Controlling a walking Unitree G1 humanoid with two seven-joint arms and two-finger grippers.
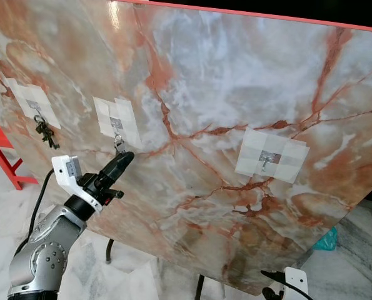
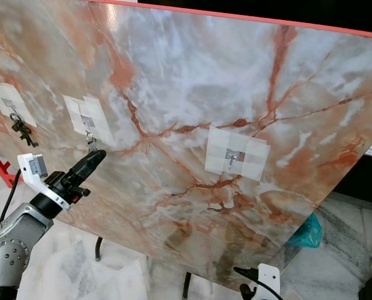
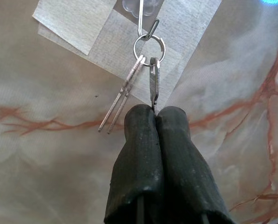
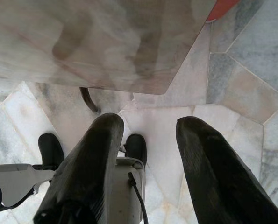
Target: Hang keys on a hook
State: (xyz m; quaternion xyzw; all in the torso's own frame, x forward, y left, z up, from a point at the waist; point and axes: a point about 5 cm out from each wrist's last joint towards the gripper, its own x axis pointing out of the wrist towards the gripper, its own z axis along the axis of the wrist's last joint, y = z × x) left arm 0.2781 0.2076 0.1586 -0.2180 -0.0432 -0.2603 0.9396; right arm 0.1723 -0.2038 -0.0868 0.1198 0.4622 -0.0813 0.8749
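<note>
Keys (image 3: 148,74) hang by their ring from the middle hook (image 3: 150,29) on the marble board (image 1: 236,94); the left tool (image 3: 156,112) pinches one key. The right tool (image 4: 146,140), fingers spread, hangs idle over the floor (image 4: 251,93).

The hook (image 3: 139,5) is cut off at the frame edge; one key's tip hides between the left pincer's (image 3: 156,113) fingers.

Both head views look forward and down from a little way back at the tilted marble panel (image 1: 223,112), sharing its three taped hooks. The left wrist camera sits very close, sighting along the left end effector (image 3: 155,112) at the middle hook's key ring (image 3: 149,46). The right wrist camera faces down past the right end effector (image 4: 148,126) to the tiled floor (image 4: 241,70) and the panel's lower corner.
</note>
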